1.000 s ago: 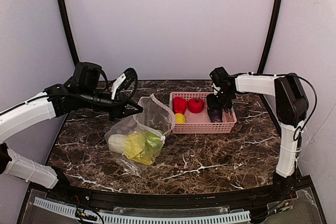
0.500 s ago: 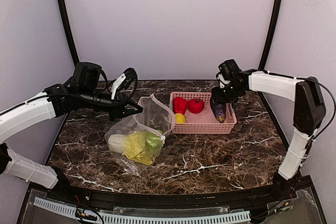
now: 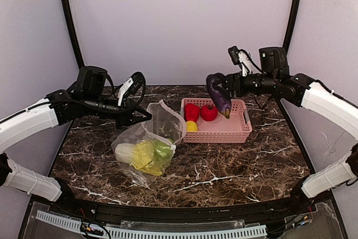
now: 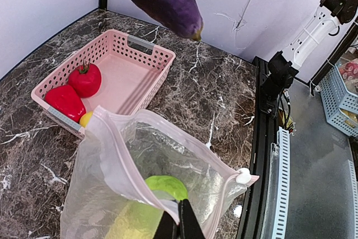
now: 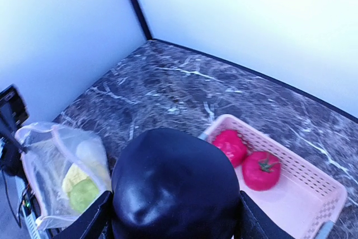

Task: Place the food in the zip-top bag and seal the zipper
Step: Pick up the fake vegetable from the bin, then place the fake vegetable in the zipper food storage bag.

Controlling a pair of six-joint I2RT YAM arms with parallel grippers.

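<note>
- Right gripper (image 3: 225, 84): jaws spread about halfway, clamped on the fat end of the eggplant (image 3: 218, 95). It hangs tip-down in the air over the basket (image 3: 215, 137), touching nothing else.
- Left gripper (image 4: 179, 225): jaws fully closed, pinching the near rim of the bag (image 4: 106, 160) and holding its mouth up and open toward the basket.
- The bag lies left of centre on the bench (image 3: 224, 172), just beside the basket's left end. Cabbage (image 3: 142, 155) and a green piece (image 4: 165, 186) are inside.
- Not bagged yet: pepper (image 3: 191, 111), tomato (image 3: 208, 112) and yellow piece (image 3: 192, 126), all at the basket's left end. The basket is near the rear edge, right of centre.
- My read on the eggplant: glossy, rigid, probably light. The smooth skin could slip, so I want the grip on the thick end as it is now, not on the taper.
- The bag is thin, floppy film and will collapse if released. I'd take it only at the rim.
- The zipper (image 4: 193, 150) is open along the whole mouth. It looks thin and flexible, so I expect to pin one end before pressing along it.
</note>
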